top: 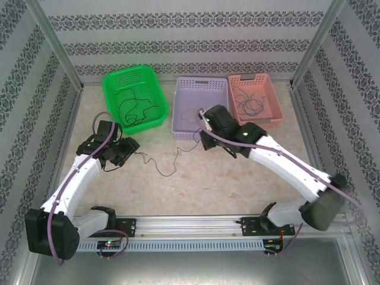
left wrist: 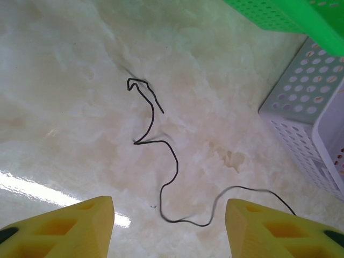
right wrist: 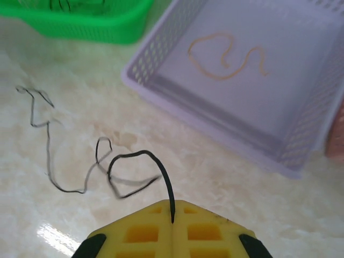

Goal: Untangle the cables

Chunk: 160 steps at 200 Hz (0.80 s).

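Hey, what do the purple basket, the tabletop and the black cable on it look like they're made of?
The purple basket looks like matte moulded plastic: thin walls with regular punched holes. The tabletop looks like polished marble or a marble-print laminate, glossy enough to mirror a light streak. The black cable looks like thin plastic-coated wire, limp and lying in loose curves.

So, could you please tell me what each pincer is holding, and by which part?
The right pincer grips the black cable near one end; the left pincer is open, holding nothing.
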Available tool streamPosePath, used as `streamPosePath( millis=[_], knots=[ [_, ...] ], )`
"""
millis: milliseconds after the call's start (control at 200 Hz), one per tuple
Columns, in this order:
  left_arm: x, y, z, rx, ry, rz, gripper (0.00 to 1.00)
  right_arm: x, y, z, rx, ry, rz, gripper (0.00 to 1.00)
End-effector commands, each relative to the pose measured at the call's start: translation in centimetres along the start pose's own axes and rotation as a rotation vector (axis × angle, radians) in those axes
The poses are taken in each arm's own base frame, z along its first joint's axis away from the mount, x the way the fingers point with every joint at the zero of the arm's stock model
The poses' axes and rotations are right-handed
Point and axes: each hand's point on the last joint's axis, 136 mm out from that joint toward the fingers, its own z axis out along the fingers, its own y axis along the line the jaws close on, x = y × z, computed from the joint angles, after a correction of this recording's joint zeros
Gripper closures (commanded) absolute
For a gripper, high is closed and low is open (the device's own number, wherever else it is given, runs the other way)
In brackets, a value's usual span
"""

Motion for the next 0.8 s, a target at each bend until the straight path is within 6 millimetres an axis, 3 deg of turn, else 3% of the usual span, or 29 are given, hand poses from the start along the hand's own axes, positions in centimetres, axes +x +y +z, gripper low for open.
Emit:
streamPosePath(
  millis=[0, 120, 345, 640, 794],
  knots=[
    [0.1, 0.1, 0.4, 0.006, -0.001, -0.015, 0.42, 2.9, -2.7, -1.2, 0.085, 0.071, 0.049, 1.0],
    [0.3, 0.2, 0.9, 0.003, 0.015, -0.019, 0.42, 4.7, -5.1, -3.2, 0.136, 0.058, 0.138, 1.0],
    [1.2, 0.4, 2.1, -0.018, 0.061, -0.002, 0.44, 7.8, -12.1, -6.8, 0.33, 0.041, 0.377, 1.0],
    [2.0, -0.7, 4.8, -0.035, 0.133, 0.14, 0.52, 7.8, -15.2, -4.5, 0.362, 0.08, 0.396, 1.0],
    [3.3, -2.7, 7.3, -0.056, 0.214, 0.327, 0.58, 6.6, -15.3, -2.6, 0.336, 0.083, 0.344, 1.0]
  ],
)
